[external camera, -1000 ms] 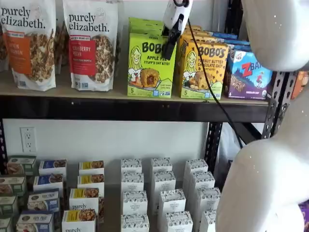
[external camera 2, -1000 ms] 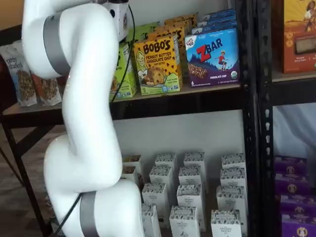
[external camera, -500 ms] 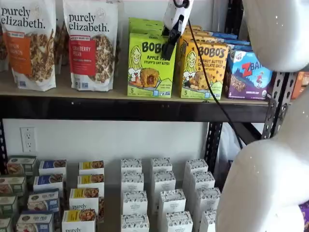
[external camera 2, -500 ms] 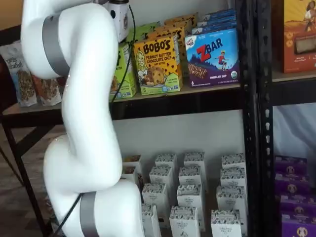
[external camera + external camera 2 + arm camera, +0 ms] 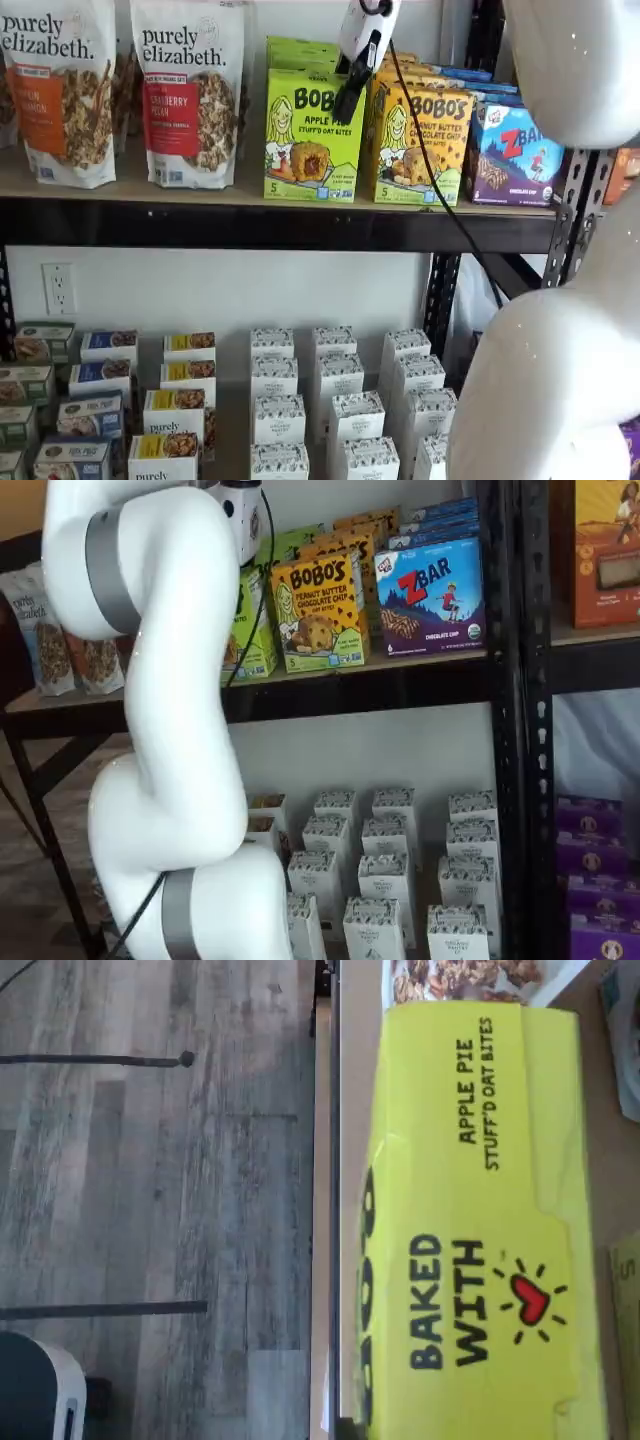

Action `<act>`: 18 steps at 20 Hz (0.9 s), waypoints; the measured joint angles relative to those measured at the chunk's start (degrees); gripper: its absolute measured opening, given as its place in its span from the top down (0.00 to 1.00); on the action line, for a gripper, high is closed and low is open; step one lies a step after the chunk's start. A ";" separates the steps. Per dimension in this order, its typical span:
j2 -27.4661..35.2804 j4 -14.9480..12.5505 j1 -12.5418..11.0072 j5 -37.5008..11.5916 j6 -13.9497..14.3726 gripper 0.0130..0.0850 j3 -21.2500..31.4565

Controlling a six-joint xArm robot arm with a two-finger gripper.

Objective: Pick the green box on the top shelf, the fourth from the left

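My own white, glossy, rounded arm (image 5: 560,380) fills the nearest part of both shelf views. Beyond it my claw (image 5: 350,100) hangs at the top right corner of the green box (image 5: 313,135), white body above, one black finger slanting down across the box's front. I see that finger side-on only, so I cannot tell whether my claw is open or closed on anything. A thin black cable (image 5: 430,180) trails down from it.

The green box, smooth lime cardboard with square edges, stands upright at the front edge of the top shelf (image 5: 250,222), a tan board with a thick black metal beam. In the wrist view its flat lid (image 5: 470,1230) reads "APPLE PIE STUFF'D OAT BITES" and "BAKED WITH" beside a red heart.

Just beside it toward the shelf's right end stands a yellow-orange Bobo's box (image 5: 418,148), then a blue ZBar box (image 5: 515,155). On its other side lean crinkled granola pouches (image 5: 190,90).
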 joint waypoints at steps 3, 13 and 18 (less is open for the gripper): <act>-0.02 0.05 0.01 0.04 0.00 0.67 0.03; 0.12 -0.20 0.11 0.48 0.11 0.94 -0.20; 0.00 -0.01 0.09 0.37 0.09 0.94 -0.02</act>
